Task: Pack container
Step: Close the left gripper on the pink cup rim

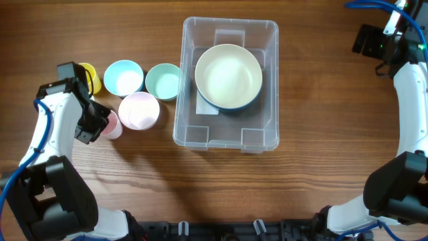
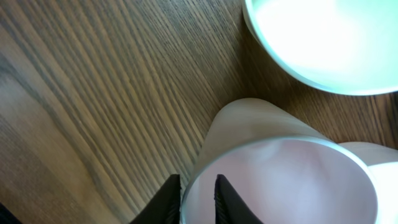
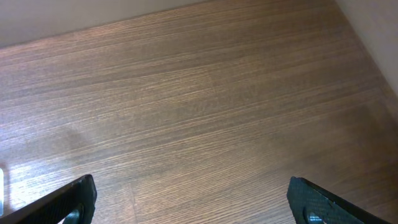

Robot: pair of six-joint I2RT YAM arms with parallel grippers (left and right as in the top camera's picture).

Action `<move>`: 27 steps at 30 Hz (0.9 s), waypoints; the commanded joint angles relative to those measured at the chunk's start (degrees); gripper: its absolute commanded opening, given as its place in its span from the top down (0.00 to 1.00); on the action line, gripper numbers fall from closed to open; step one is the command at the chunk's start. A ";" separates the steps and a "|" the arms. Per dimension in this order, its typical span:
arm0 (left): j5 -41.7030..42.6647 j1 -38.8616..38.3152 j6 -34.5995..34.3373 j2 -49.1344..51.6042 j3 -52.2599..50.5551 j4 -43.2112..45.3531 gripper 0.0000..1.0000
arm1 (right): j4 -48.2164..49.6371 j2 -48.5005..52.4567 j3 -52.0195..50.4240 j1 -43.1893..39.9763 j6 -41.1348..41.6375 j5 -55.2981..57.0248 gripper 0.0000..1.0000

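The clear container (image 1: 226, 137) stands mid-table with a large white bowl (image 1: 228, 75), blue outside, in it over the white label. Left of it stand a yellow cup (image 1: 90, 77), a light blue bowl (image 1: 123, 77), a mint bowl (image 1: 164, 81), a pink bowl (image 1: 139, 110) and a small pink cup (image 1: 112, 126). My left gripper (image 1: 99, 123) is closing on the pink cup's rim; in the left wrist view its fingers (image 2: 196, 200) straddle the rim of the cup (image 2: 280, 168), one inside and one outside. My right gripper (image 1: 374, 41) is open and empty over bare wood (image 3: 193, 205).
In the left wrist view a pale bowl (image 2: 323, 37) sits close beyond the pink cup, and another pale rim (image 2: 380, 163) touches the frame's right edge. The right arm's links run along the table's right side (image 1: 409, 114).
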 commanded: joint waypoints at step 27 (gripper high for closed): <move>0.61 -0.15 0.13 -4.13 12.70 -16.06 0.96 | 0.15 0.07 -0.61 0.33 -0.13 -0.31 0.00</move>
